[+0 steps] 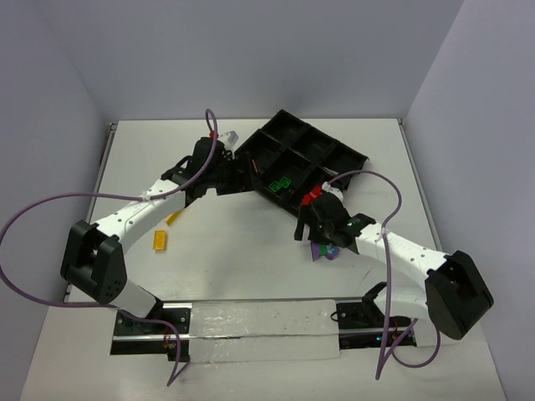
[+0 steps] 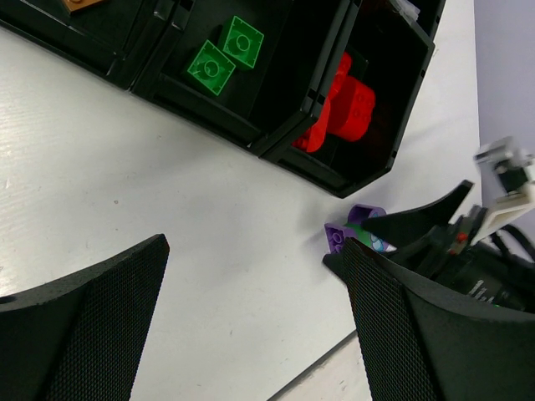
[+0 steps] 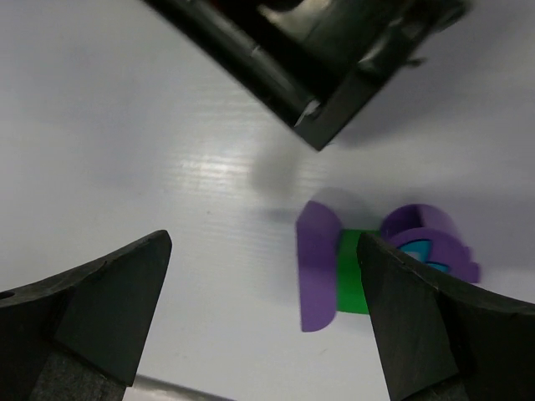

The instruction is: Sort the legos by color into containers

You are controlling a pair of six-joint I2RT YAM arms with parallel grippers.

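The white desk (image 1: 251, 251) carried a black tray (image 1: 288, 121) near its far edge. Both hands were open and empty: the left hand (image 2: 255, 251) hung beside the tray, and the right hand (image 3: 263, 251) hung over the purple legos (image 3: 318, 276). These lay on the desk just off the tray's near corner. Red legos (image 2: 347, 104) and green legos (image 2: 226, 54) sat in separate boxes. Yellow legos (image 1: 159, 241) lay toward the left edge. Purple looked next: go down, pinch one, lift it.

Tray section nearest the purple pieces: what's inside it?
Red bricks sit piled together in that section of the tray. The section's wall covers their lower parts, so the count is unclear. Two green bricks lie in the next section over.
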